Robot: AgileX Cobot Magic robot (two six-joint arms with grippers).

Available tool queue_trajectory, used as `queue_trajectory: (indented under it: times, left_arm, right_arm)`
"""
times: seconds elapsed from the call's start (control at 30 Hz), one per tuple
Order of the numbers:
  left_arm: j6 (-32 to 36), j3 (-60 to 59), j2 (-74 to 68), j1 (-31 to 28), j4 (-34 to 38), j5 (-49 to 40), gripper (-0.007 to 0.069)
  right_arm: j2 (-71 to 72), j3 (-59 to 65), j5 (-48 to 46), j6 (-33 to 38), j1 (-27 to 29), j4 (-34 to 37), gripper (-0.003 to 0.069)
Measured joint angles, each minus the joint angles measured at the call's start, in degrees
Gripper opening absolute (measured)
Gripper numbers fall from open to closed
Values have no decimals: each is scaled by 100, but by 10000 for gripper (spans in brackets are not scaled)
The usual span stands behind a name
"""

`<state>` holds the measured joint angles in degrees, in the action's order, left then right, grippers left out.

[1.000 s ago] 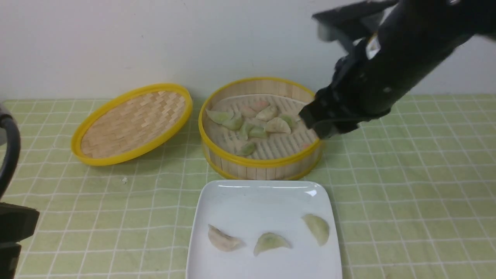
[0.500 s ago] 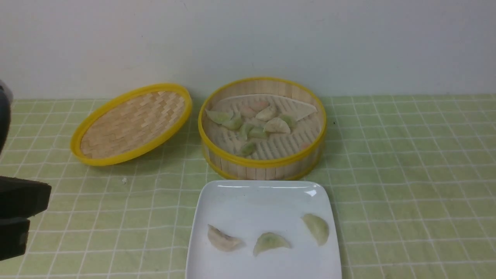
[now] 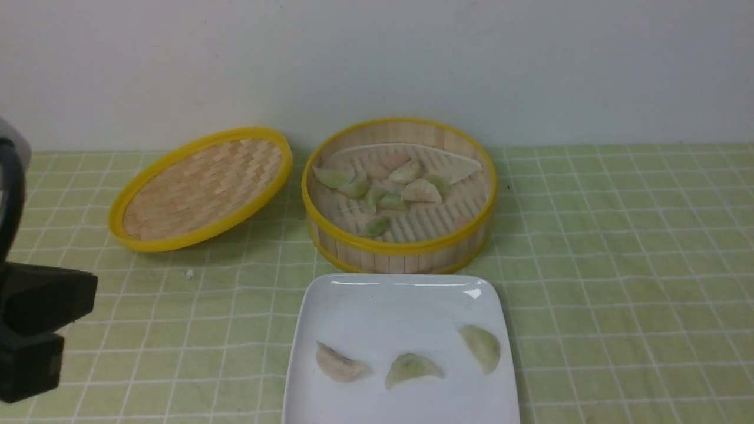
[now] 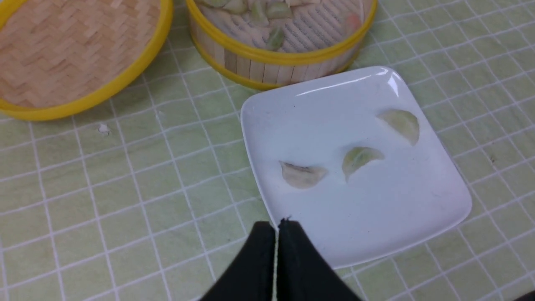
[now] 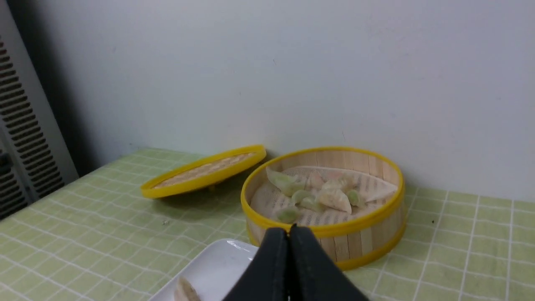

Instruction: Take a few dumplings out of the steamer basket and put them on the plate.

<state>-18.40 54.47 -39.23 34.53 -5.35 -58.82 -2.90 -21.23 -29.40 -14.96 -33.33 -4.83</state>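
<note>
The steamer basket [image 3: 400,254] stands at the back middle of the table with several dumplings [image 3: 421,191] heaped on its ridged floor. In front of it lies the white plate [image 3: 389,306], carrying three dumplings in a row: a beige one [image 3: 339,364], a green one [image 3: 411,368] and a pale green one [image 3: 483,347]. My left gripper [image 4: 276,225] is shut and empty, hovering high over the cloth to the left of the plate. My right gripper [image 5: 288,232] is shut and empty too, held back from the basket [image 5: 363,238]. The right arm is out of the front view.
The shallow woven lid [image 3: 200,188] rests tilted to the left of the basket. A black part of my left arm [image 3: 35,330] fills the front view's left edge. A white crumb [image 3: 189,273] lies on the green checked cloth. The wall stands close behind the basket.
The right arm has pulled away from above the basket's right side and left the front view, jaws now shut. The left arm's black part has crept up and rightward at the left edge.
</note>
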Motion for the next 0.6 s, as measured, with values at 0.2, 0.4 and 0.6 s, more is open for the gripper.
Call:
queue_trajectory:
  times: [0.2, 0.4, 0.6]
  left_arm:
    - [-56, -879, 1215, 0, -138, 543, -6]
    - [-73, -1508, 2172, 0, -63, 1033, -6]
    - [-73, -1670, 2501, 0, -37, 1035, -6]
  right_arm:
    - [-6, 0, 64, -5, 0, -10, -15]
    - [-6, 0, 58, -5, 0, -10, -15]
    - [-6, 0, 58, -5, 0, -10, -15]
